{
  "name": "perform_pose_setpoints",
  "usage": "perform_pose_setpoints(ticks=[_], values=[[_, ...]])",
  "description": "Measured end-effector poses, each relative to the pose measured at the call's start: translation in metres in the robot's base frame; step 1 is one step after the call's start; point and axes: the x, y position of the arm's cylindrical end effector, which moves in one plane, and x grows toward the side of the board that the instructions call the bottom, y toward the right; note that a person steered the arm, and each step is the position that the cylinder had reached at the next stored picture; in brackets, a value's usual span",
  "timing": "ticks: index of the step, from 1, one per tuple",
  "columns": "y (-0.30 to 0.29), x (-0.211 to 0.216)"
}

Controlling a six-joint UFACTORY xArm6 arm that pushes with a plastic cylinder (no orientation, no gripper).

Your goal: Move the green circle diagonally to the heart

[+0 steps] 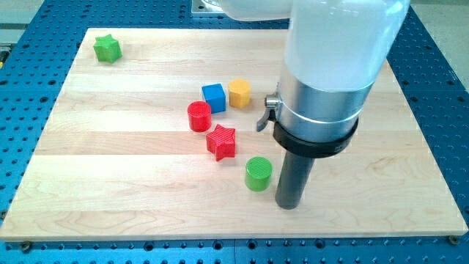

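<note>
Pale striped wooden counter; green ribbed circle block, green star, red star, red cylinder, blue cube, yellow hexagon block.

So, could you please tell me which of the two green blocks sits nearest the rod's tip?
The green circle, just left of my tip; the green star sits far off at the board's top-left corner.

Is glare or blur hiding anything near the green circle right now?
Camera view: even, soft light; the green circle is sharp, with only a faint shadow. My tip sits just to its right in the view. The white arm housing is overexposed and slightly blurred; the wooden board shows no glare.
</note>
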Motion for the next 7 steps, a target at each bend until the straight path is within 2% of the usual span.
perform_pose_setpoints(ticks=[6, 7], values=[[-0.012, -0.029], [0.037, -0.040]])
